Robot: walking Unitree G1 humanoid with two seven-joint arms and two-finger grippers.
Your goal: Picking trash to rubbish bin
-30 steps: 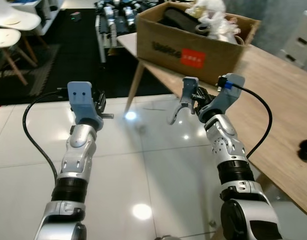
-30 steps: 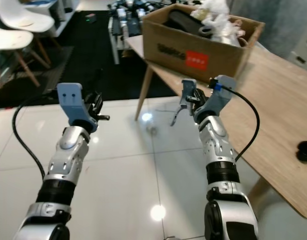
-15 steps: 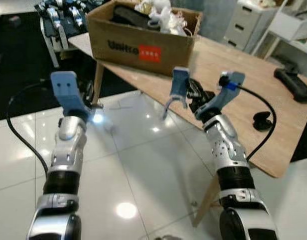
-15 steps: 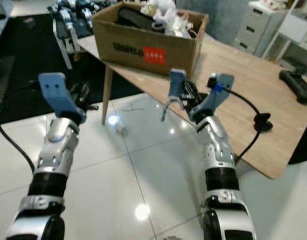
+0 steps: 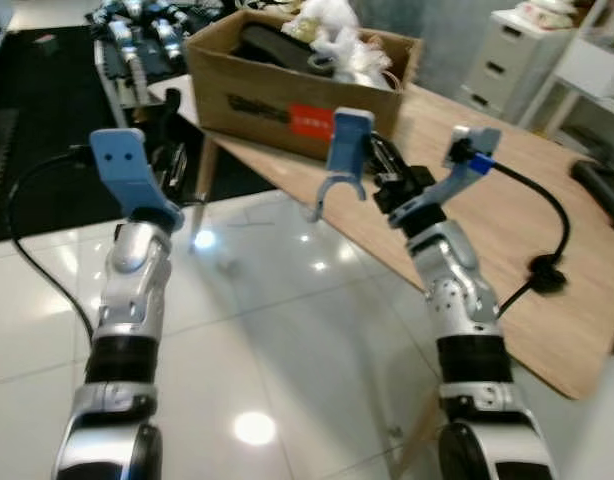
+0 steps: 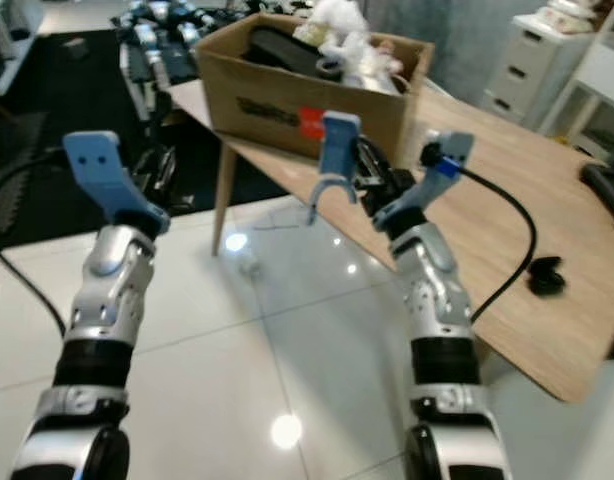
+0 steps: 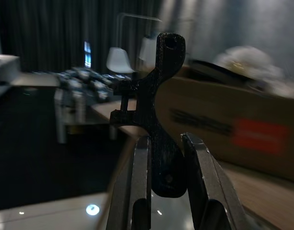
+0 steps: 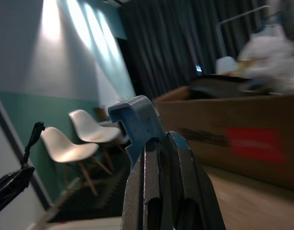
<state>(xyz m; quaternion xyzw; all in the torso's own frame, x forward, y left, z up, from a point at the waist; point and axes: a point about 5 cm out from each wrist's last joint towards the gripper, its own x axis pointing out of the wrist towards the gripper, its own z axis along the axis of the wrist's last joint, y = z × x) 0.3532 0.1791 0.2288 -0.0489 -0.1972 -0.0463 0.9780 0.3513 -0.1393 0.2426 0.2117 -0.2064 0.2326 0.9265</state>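
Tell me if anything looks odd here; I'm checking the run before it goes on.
Each gripper is shut on a printed part, not obvious trash: the left gripper pinches a black bracket, the right gripper a blue bracket. The cardboard box sits heaped near the wooden table edge.

My head cameras look forward and down over both arms at the cardboard box (image 5: 297, 85) on the table's (image 5: 547, 290) far left end; both wrist cameras face that box closely.
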